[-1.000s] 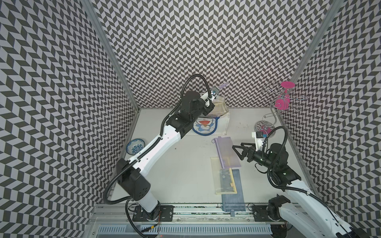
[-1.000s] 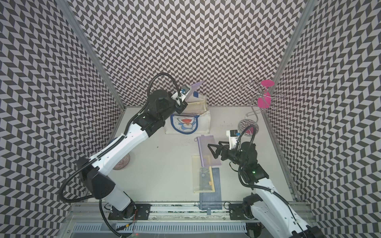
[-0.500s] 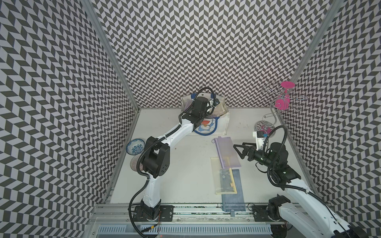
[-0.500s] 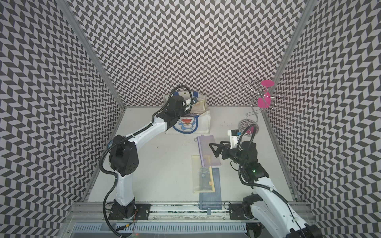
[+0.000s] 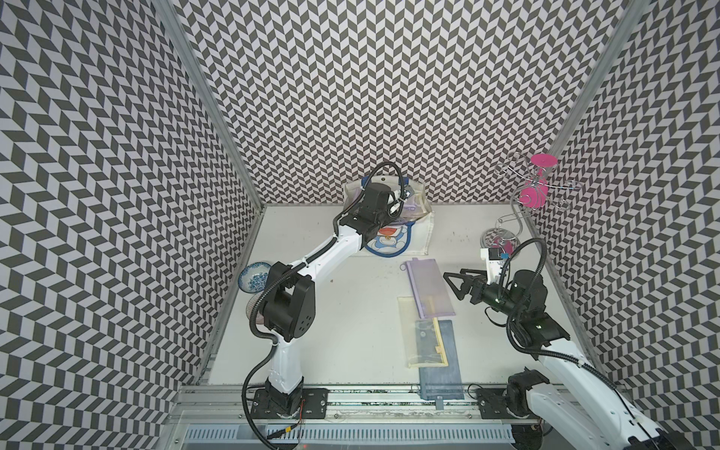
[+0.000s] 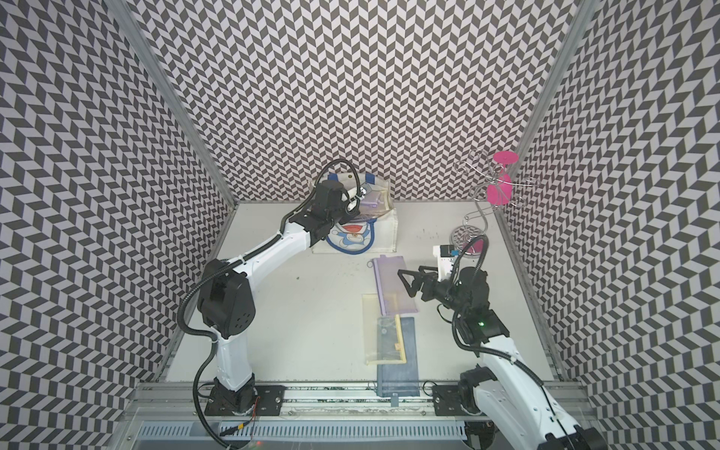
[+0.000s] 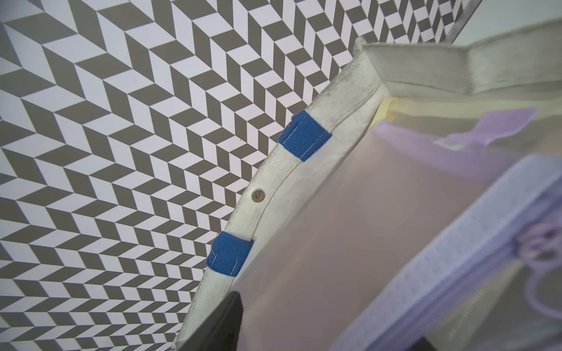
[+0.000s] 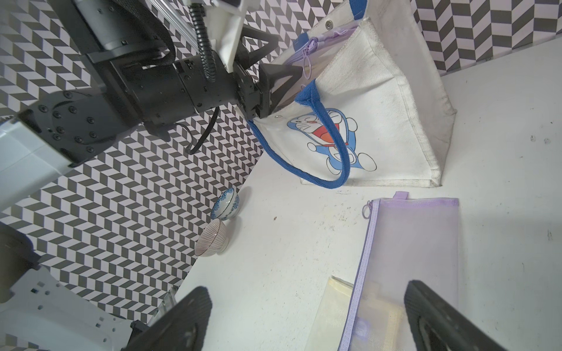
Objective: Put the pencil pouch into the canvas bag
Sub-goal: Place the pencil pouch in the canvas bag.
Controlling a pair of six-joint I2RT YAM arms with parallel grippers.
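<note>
Here the left gripper (image 8: 287,53) stands at the mouth of the canvas bag (image 8: 380,91) with jaws spread, pinching nothing. The pencil pouch (image 7: 474,231) lies just ahead between them, inside the bag, long axis along the opening, zip edge uppermost: lilac, translucent, soft-looking. The right gripper (image 5: 452,285), jaws wide, hovers well apart

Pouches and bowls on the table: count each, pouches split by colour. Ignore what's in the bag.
Purple pouch: 1
Yellow pouch: 1
Blue pouch: 1
Bowls: 2 (blue-patterned bowl, striped bowl)
Total: 5
</note>
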